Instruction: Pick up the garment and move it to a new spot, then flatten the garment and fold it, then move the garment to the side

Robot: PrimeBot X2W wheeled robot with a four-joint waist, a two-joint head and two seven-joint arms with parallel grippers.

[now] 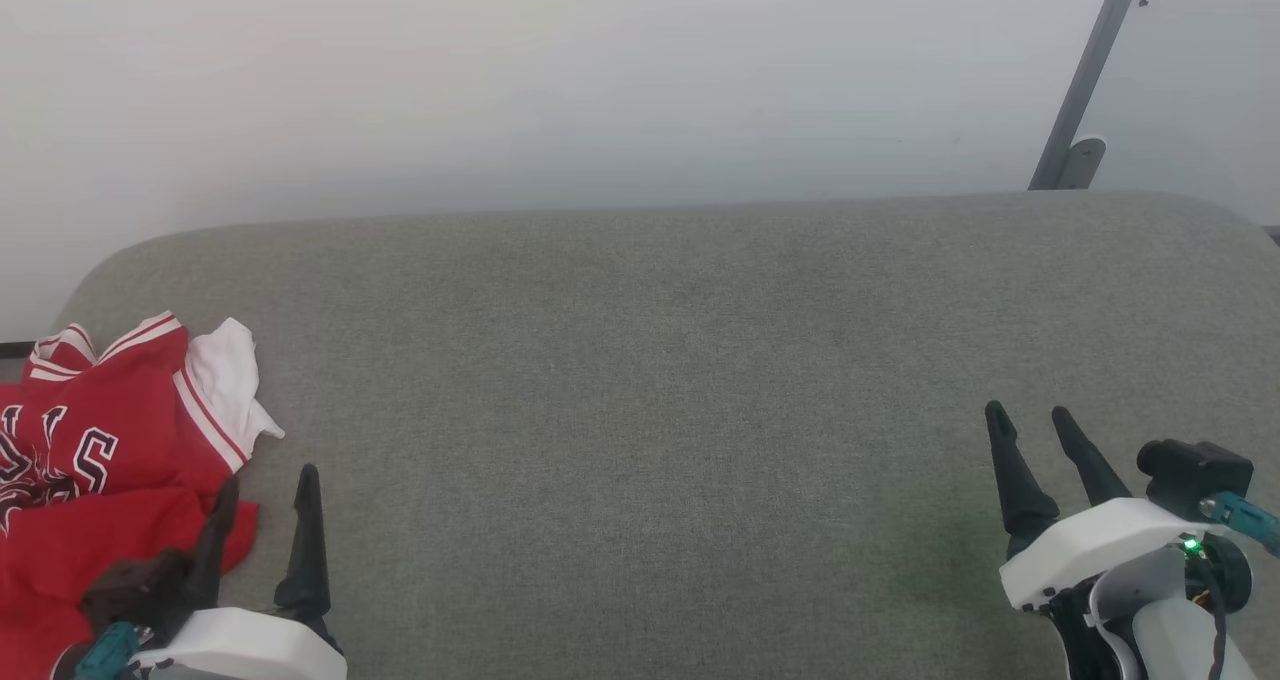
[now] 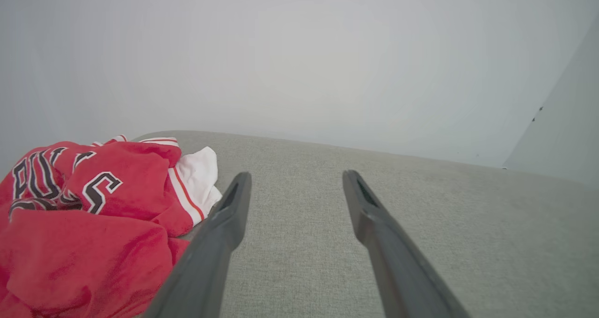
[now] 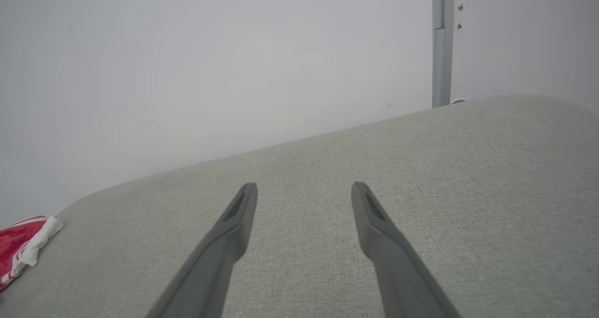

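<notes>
The crumpled red jersey shirt with white sleeves and striped trim [image 1: 100, 440] lies bunched on the grey fabric-covered counter [image 1: 640, 410], just to the left of the left pincer [image 1: 268, 475]. It is far to the left of the right pincer [image 1: 1027, 410], so the left arm is nearer. The heap shows no clear long axis. Both pincers are spread wide and hold nothing. Whether the left one's outer finger grazes the cloth, I cannot tell.

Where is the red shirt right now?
In the head view the garment lies crumpled at the far left edge of the grey cushion, just left of the open left gripper and far from the right gripper.
</notes>
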